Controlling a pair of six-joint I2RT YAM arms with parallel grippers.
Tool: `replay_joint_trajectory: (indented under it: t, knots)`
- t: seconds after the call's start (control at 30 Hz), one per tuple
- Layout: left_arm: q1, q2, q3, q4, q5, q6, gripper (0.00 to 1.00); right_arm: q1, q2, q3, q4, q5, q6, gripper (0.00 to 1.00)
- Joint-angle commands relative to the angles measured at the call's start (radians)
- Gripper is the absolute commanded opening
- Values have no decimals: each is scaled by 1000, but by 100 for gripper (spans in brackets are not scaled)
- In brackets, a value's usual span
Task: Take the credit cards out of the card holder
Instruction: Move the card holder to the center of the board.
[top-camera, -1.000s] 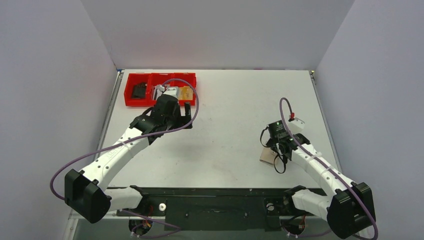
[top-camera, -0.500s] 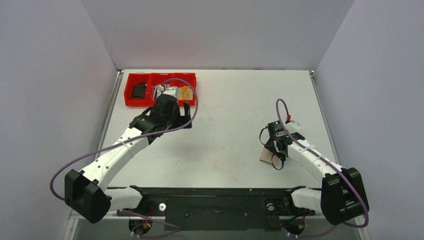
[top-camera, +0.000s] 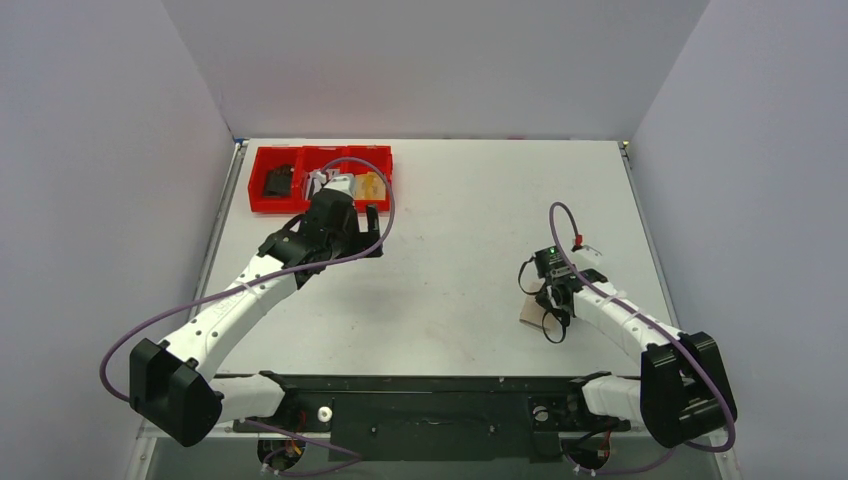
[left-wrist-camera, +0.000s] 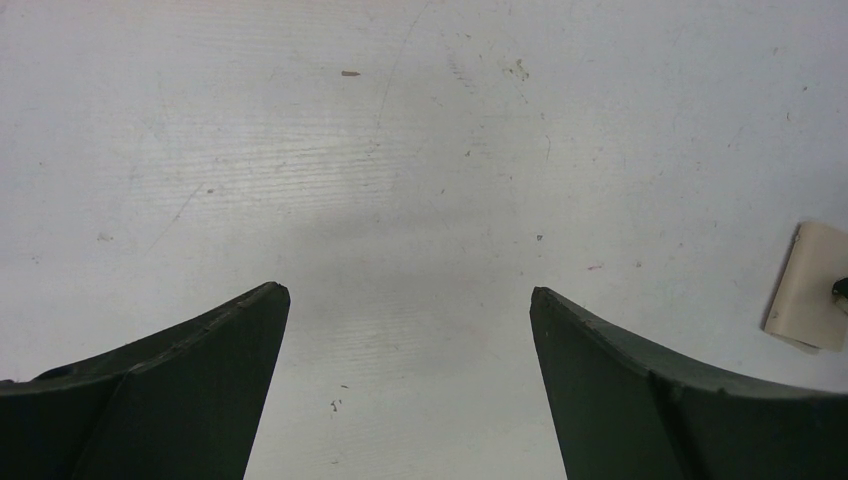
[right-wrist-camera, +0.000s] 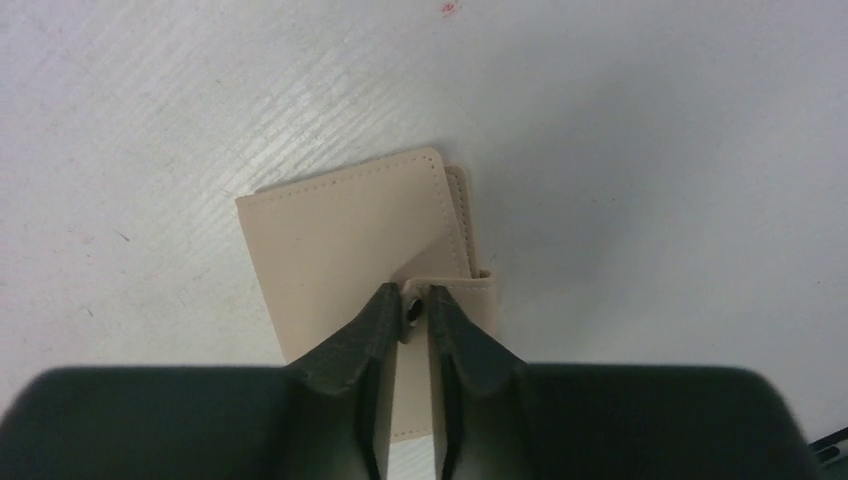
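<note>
The tan card holder lies flat on the white table at the right; it also shows at the right edge of the left wrist view. My right gripper is down on it, shut on its small snap tab, which stands up between the two fingers. In the top view the right gripper covers part of the holder. No credit cards show; they are hidden. My left gripper hovers open over bare table, near the red tray, with nothing between its fingers.
A red three-compartment tray stands at the back left, with a dark item and a yellowish block in it. Grey walls close in the table on three sides.
My right gripper has closed its fingers onto the card holder's tab, and the right arm has come down toward the table. The left arm has barely moved.
</note>
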Motion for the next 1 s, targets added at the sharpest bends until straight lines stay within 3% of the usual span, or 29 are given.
replay_joint_trajectory:
  t: [0.0,0.03,0.23,0.7,0.97]
  knots:
    - [8,-18,-2,15,13,-14,90,-5,14,-51,32,-29,28,5]
    - [8,-18,-3,15,15,-16,90,-5,14,-49,33,-30,26,0]
    - [8,-12,-16,24,51,-25,90,26,-25,-12,40,-38,-7,0]
    - [9,32,-57,27,109,-99,89,285,-8,175,84,-52,-73,0]
    - [6,71,-147,134,242,-172,88,366,35,248,143,-116,-139,0]
